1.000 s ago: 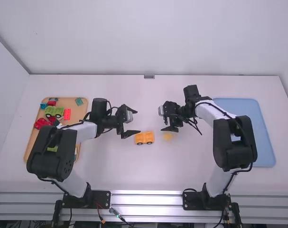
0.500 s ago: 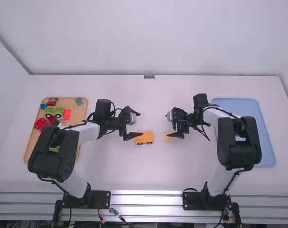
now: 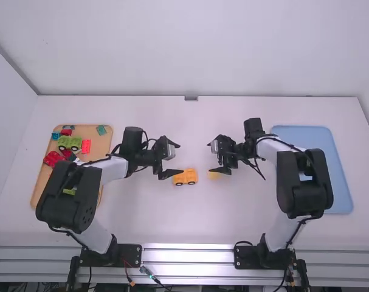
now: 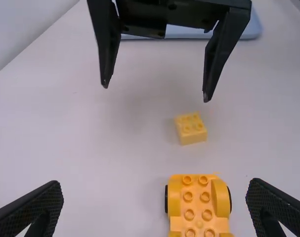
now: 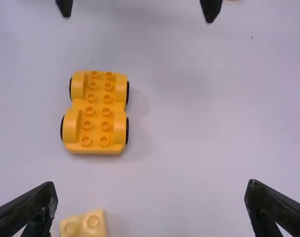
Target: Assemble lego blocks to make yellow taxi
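Assembly of the yellow taxi, at the stage of collecting the next part. The small yellow block (image 3: 214, 175) lay on the table (image 3: 233, 210) with its studs up, near the right gripper (image 3: 210, 157) and farther from the left gripper (image 3: 181, 159). In the high view it was not centred beneath the right gripper's gap but offset toward the arm bases, close to the nearer of the two fingers (the right wrist view likewise showed it well off centre).

The right gripper's fingers were spread wide, with nothing between them; those of the left gripper were also wide apart and empty. The wheeled base (image 3: 185, 177) stood studs up between the arms' sides, its long axis running across the table from one arm toward the other. The block lay beyond the end facing the right arm, separated from it by a gap and turned slightly out of line.

The coming move probably called for the right gripper to shift toward the arm bases, centre on the block and only then descend; lowered without that correction, the nearer finger could strike or push it. Judged from this layout, the taxi was at an early stage, the base bearing no upper parts.
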